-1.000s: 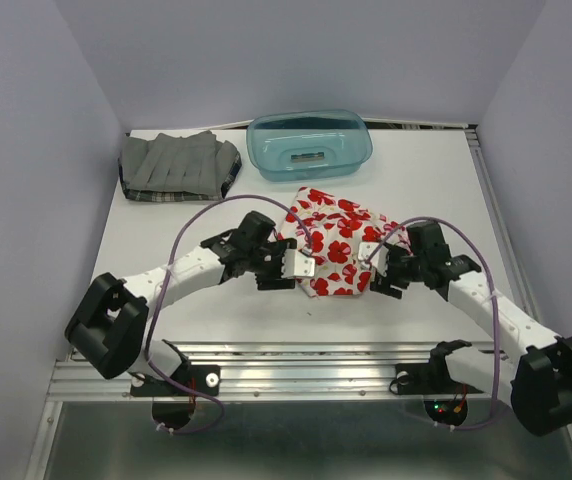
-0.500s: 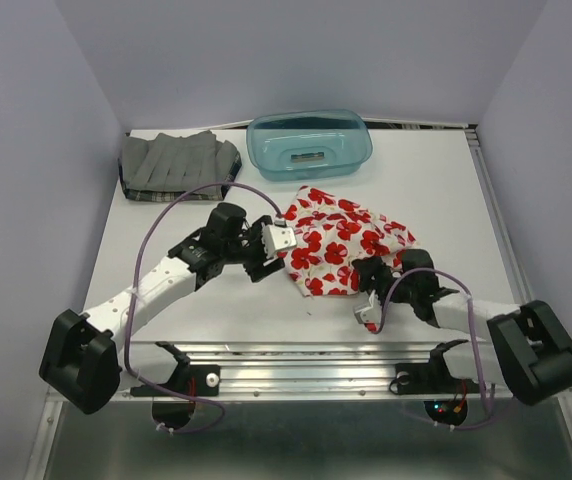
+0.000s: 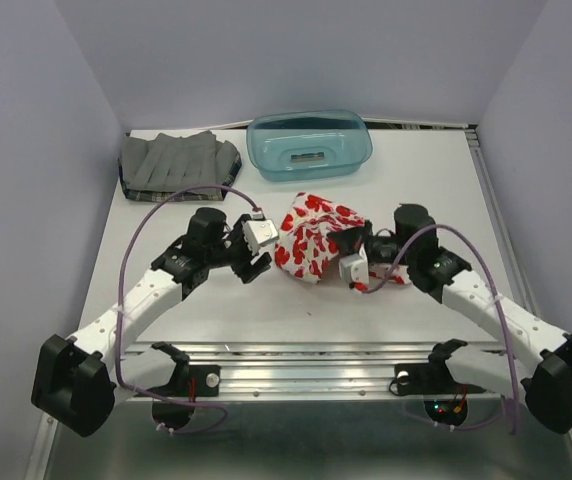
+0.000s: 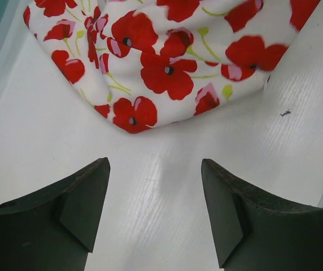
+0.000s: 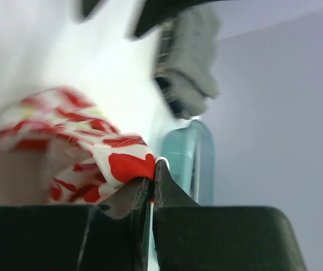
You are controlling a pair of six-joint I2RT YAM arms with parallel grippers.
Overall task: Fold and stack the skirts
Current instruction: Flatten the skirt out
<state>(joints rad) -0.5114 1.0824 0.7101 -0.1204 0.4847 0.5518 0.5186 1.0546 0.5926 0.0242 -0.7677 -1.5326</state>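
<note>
While your right gripper (image 5: pixel 152 180) was pinched shut on a fold of the red-flower skirt (image 3: pixel 311 232), your left gripper (image 4: pixel 156 169) stood wide with nothing in it. Top view: the skirt sat bunched at the middle of the table (image 3: pixel 436 190), not flat. Its long axis ran roughly 10 to 4 o'clock, though the bunching and the right arm over its 4 o'clock end made that hard to judge. Your right hand had it from the 4 o'clock side.

Your left hand was at the skirt's 9 o'clock edge, just beside it and not touching. In the left wrist view the nearest corner of cloth lay dead ahead at 12 o'clock, with bare table between the fingers (image 4: pixel 77 203).

The grey skirt (image 3: pixel 171 160) lay folded at 10 o'clock on the table, well apart, with the plaid skirt (image 3: pixel 144 194) under it and only its edge showing. The basket (image 3: pixel 309 145) sat at 12 o'clock.

My read:
- This skirt was mid-fold and the last one unstacked.
- The next grab hinged on that left-side corner, and your left hand was the free one and already lined up on it.
- The stack lay toward 10 o'clock, so the carry would go that way.
</note>
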